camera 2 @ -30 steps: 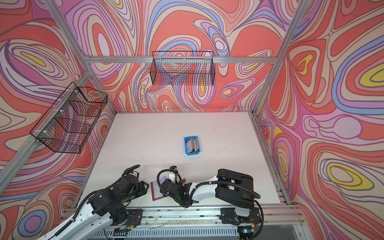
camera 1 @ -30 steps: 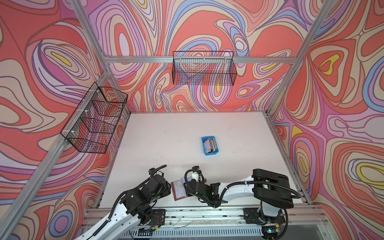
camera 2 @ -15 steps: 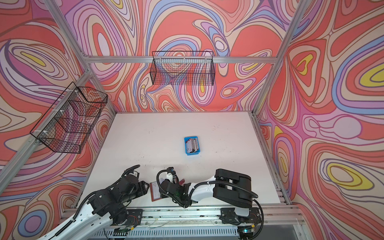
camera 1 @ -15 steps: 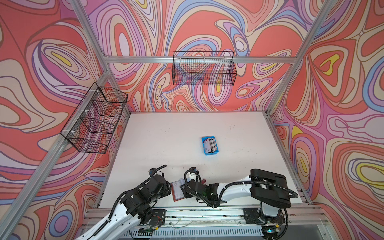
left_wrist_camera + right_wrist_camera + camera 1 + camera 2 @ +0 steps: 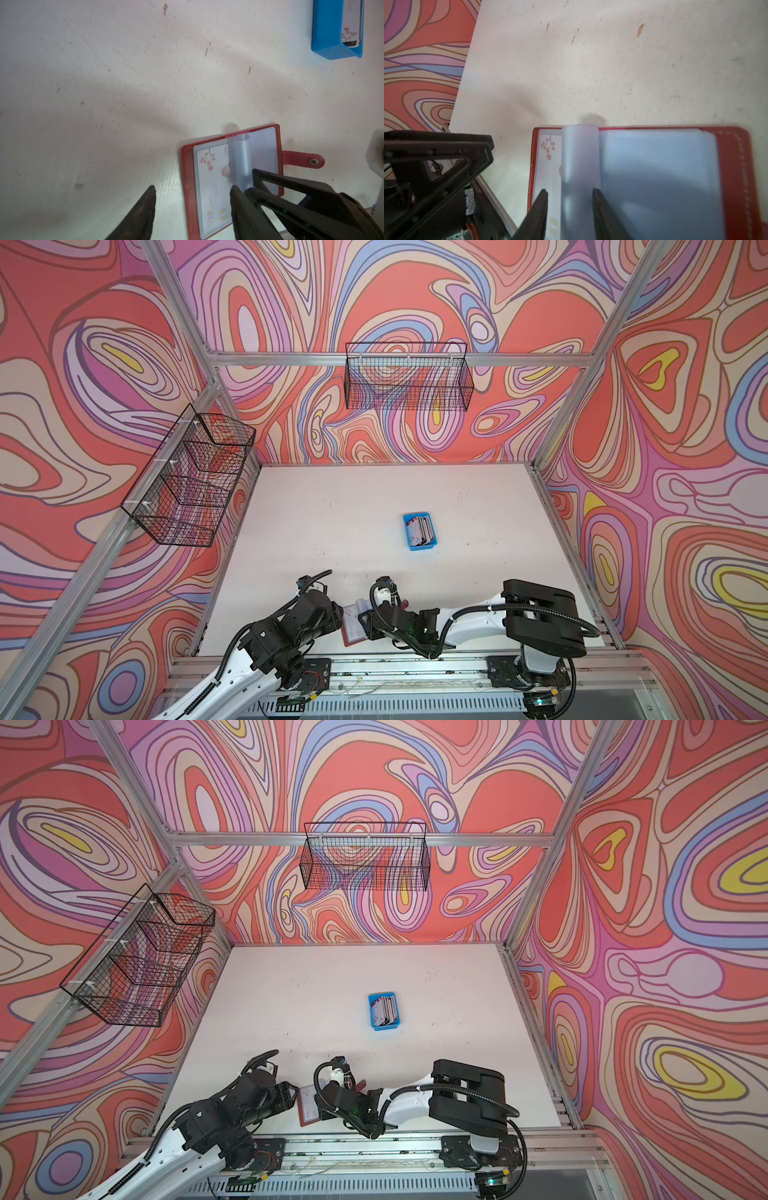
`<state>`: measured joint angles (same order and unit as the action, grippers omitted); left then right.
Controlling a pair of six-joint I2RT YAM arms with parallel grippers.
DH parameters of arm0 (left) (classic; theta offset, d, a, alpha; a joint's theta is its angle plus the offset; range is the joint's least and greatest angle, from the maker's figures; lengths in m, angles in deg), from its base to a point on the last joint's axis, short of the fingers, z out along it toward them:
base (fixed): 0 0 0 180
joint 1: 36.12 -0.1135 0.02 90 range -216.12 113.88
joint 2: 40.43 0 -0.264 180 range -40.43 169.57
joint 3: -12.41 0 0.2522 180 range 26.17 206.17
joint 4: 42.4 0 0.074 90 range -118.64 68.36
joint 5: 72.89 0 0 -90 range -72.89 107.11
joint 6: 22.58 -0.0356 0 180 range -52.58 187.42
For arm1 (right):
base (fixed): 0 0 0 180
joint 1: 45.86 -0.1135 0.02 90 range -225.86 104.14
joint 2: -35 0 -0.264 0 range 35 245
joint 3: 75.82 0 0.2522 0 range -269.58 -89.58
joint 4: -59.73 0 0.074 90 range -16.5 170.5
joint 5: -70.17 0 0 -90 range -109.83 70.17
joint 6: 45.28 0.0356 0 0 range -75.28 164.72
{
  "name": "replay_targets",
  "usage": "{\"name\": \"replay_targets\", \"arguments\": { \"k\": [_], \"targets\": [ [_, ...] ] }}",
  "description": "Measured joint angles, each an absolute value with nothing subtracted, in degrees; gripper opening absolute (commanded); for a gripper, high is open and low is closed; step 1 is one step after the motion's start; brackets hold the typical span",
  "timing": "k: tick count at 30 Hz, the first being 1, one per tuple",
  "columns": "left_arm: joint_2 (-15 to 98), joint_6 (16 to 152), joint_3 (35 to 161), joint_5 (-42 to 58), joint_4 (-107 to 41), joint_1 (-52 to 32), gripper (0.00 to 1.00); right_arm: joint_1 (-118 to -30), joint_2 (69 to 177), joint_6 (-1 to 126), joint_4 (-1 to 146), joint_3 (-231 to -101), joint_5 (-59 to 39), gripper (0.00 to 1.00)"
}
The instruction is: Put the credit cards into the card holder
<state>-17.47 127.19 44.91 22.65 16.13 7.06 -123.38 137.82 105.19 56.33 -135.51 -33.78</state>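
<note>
Red leather-like booklet card holder (image 5: pixel 264 158) lies open on white tabletop (image 5: pixel 332 510), near front edge. One blossom-print VIP card (image 5: pixel 209 187) sleeved. Stack of thin plastic credit cards (image 5: pixel 422 530) unloaded in small blue plastic tray (image 5: pixel 419 546), well apart. Right gripper (image 5: pixel 570 191) narrowly parted, straddling raised clear sleeve fold (image 5: pixel 580 155). Left gripper (image 5: pixel 193 187) wide, empty, over holder's card-side edge.

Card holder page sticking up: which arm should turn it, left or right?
Right. The right fingers sit on either side of the raised clear page in the card holder. The left fingers stand wide apart over the holder's edge, gripping nothing.
</note>
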Motion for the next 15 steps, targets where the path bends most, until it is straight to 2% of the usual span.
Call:
{"name": "replay_targets", "arguments": {
  "k": [15],
  "targets": [
    [-17.95,127.19,44.91,22.7,16.18,7.06,0.6,-124.82,137.47,105.04,56.24,-136.69,-33.3,0.38]
  ]
}}
